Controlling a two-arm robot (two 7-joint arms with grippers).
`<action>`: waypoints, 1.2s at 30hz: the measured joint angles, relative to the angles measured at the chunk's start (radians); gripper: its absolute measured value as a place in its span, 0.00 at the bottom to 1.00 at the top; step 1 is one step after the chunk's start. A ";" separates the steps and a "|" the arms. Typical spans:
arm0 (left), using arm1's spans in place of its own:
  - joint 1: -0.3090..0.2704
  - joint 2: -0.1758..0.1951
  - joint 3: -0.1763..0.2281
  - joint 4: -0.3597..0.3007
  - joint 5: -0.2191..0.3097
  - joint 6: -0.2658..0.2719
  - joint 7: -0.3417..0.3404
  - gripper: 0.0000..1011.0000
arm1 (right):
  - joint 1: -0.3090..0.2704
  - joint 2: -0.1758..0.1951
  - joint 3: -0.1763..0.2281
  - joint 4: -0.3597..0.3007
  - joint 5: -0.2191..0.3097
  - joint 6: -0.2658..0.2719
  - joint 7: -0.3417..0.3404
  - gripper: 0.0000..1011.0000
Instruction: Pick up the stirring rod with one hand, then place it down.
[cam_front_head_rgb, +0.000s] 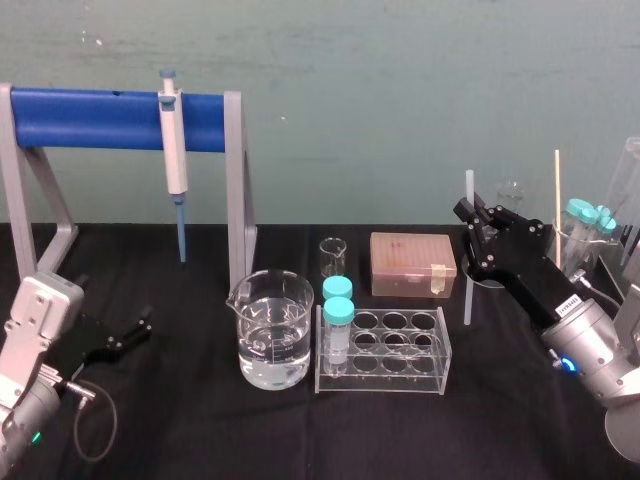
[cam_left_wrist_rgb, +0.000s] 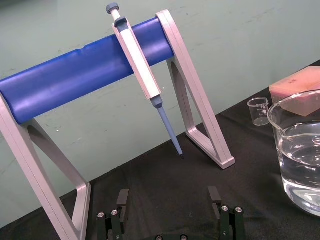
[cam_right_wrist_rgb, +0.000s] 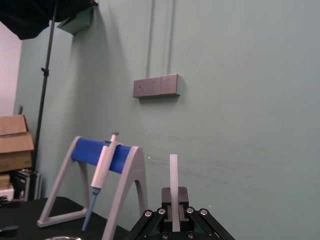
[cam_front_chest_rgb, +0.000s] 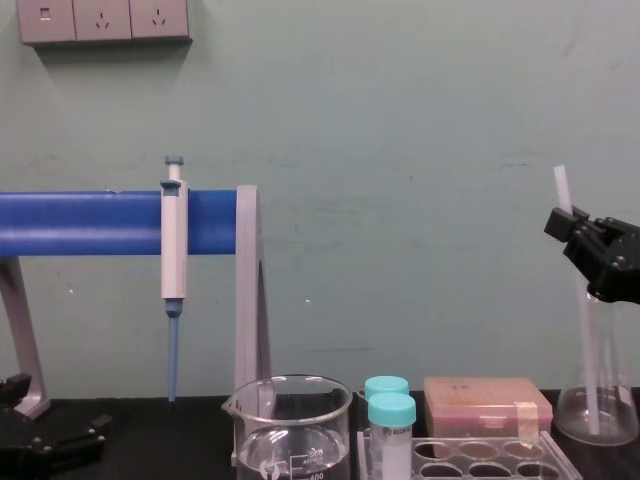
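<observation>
Two claws frame the black table (cam_front_head_rgb: 200, 430). The left claw (cam_front_head_rgb: 135, 325) rests low on it with its fingers (cam_left_wrist_rgb: 122, 200) spread wide and nothing between them. Beyond this claw, a grey pipette (cam_front_head_rgb: 175, 150) hangs tip-down from a blue stand (cam_front_head_rgb: 90, 118).

Between the two claws stand the containers:
- a large beaker (cam_front_head_rgb: 270, 345) about half full of clear liquid
- a small beaker (cam_front_head_rgb: 333, 258) that looks empty
- a clear rack (cam_front_head_rgb: 385, 350) with two teal-capped tubes (cam_front_head_rgb: 338, 320) in its near-left holes and the other holes vacant
- a closed pinkish tip box (cam_front_head_rgb: 412, 265) behind the rack

The right claw (cam_front_head_rgb: 472, 215) is raised above the table, pinching the stirring rod (cam_front_head_rgb: 466, 290). The rod's long axis runs nearly upright. A short length stands above the fingers (cam_right_wrist_rgb: 172, 220) and most of it hangs below the claw.

From the chest view the lower part of the rod crosses a glass flask (cam_front_chest_rgb: 610, 400) under the claw. I cannot tell whether it is inside the flask or in front of it.

The pick-up looks done, so setting the rod down remains. The right arm is plainly the one to do that. The move depends on bringing the upright rod down onto bare cloth beside this claw, clear of the rack and the flask.
</observation>
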 joint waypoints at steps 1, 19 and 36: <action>0.000 0.000 0.000 0.000 0.000 0.000 0.000 0.99 | -0.002 0.000 -0.001 -0.004 0.003 0.004 0.006 0.07; 0.000 0.000 0.000 0.000 0.000 0.000 0.000 0.99 | 0.017 -0.005 -0.035 0.033 0.099 0.017 0.137 0.07; 0.000 0.000 0.000 0.000 0.000 0.000 0.000 0.99 | 0.049 -0.009 -0.058 0.100 0.148 0.039 0.177 0.07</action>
